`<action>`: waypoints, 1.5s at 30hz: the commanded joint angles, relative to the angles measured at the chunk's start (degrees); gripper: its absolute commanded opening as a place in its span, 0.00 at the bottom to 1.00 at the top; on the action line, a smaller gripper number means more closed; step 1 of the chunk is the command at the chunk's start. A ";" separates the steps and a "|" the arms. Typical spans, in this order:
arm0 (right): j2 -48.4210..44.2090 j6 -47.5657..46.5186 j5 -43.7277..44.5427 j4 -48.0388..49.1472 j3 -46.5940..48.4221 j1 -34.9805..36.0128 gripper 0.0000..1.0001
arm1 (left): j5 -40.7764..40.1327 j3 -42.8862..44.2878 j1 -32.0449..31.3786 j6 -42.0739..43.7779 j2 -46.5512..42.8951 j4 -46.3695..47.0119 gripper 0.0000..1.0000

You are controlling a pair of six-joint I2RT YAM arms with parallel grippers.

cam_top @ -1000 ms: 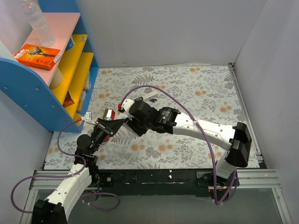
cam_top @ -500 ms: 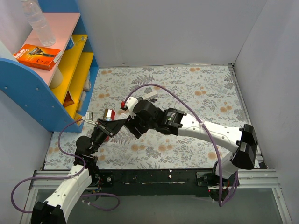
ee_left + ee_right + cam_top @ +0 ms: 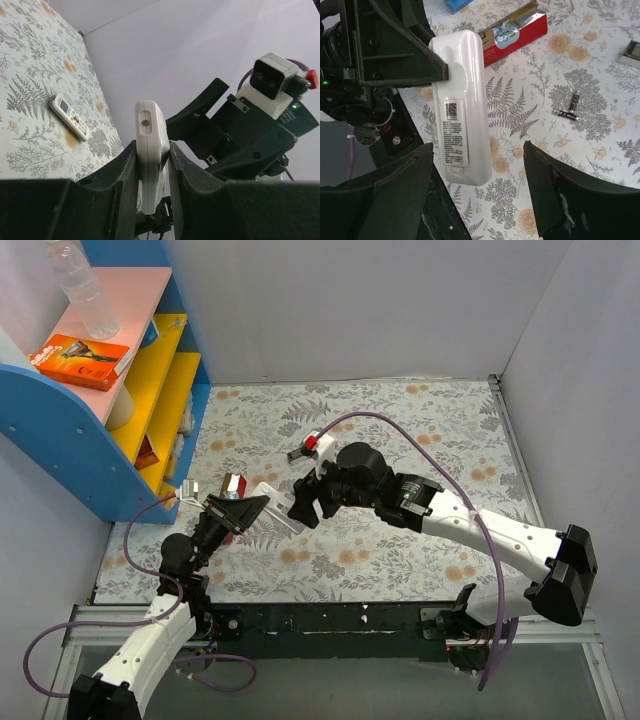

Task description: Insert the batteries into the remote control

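I am clenching my left pincer [image 3: 151,170] on the raised white remote [image 3: 460,125], its labelled back facing my right pincer [image 3: 310,502], which is spread open just beside it. The batteries [image 3: 567,107] are lying on the table [image 3: 600,150], well apart from the remote; I am judging its back needs opening squarely first.

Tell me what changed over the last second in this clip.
The right pincer moved up a little, still close to the remote, and is now open and empty. The left pincer still clamps the remote, held off the table in the same spot.
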 commanded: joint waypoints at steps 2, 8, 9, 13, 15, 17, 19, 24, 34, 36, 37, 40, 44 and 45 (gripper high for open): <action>-2.50 4.67 -11.95 9.79 -4.73 -3.35 0.80 | 1.07 -7.03 -0.23 -2.46 -0.70 3.62 0.00; -1.80 7.57 -18.19 14.10 -8.43 -5.81 0.78 | 1.86 -6.33 -0.23 -3.34 -0.35 5.56 0.00; -1.71 8.62 -19.24 16.19 -9.83 -6.69 0.77 | 1.95 -6.33 -0.23 -3.86 -0.17 6.43 0.00; -1.10 12.57 -26.61 23.32 -14.57 -9.07 0.64 | 2.30 -6.33 -0.23 -5.27 -0.08 8.37 0.00; -0.57 14.42 -29.26 28.06 -16.25 -10.38 0.54 | 2.65 -6.07 -0.23 -5.45 0.09 8.98 0.00; 0.13 16.09 -32.08 30.27 -17.66 -10.74 0.42 | 3.09 -5.80 -0.23 -5.63 0.18 9.42 0.00; 0.49 16.62 -33.22 31.33 -17.84 -10.92 0.31 | 3.27 -5.63 -0.23 -5.89 0.45 10.22 0.00; 1.10 18.03 -34.81 33.70 -18.54 -11.09 0.09 | 4.49 -5.36 -0.23 -5.63 1.58 13.19 0.00; 2.33 20.67 -38.15 38.27 -17.93 -11.18 0.47 | 5.99 -5.80 -0.23 -3.87 3.61 14.79 0.00; 2.77 21.02 -38.76 39.33 -17.49 -11.18 0.47 | 6.17 -5.80 -0.23 -2.56 3.44 13.65 0.00; 3.21 21.80 -39.64 39.94 -17.40 -11.18 0.47 | 6.34 -5.63 -0.23 -2.20 3.26 13.30 0.00; 4.00 22.78 -40.43 41.88 -17.14 -11.18 0.47 | 6.43 -5.45 -0.23 -1.24 2.65 11.89 0.00; 3.92 22.52 -41.05 42.05 -17.48 -11.18 0.26 | 6.70 -4.75 -0.23 0.08 2.38 10.57 0.00; 3.74 22.25 -41.05 41.45 -17.66 -11.18 0.16 | 6.96 -4.49 -0.23 0.52 2.03 9.35 0.00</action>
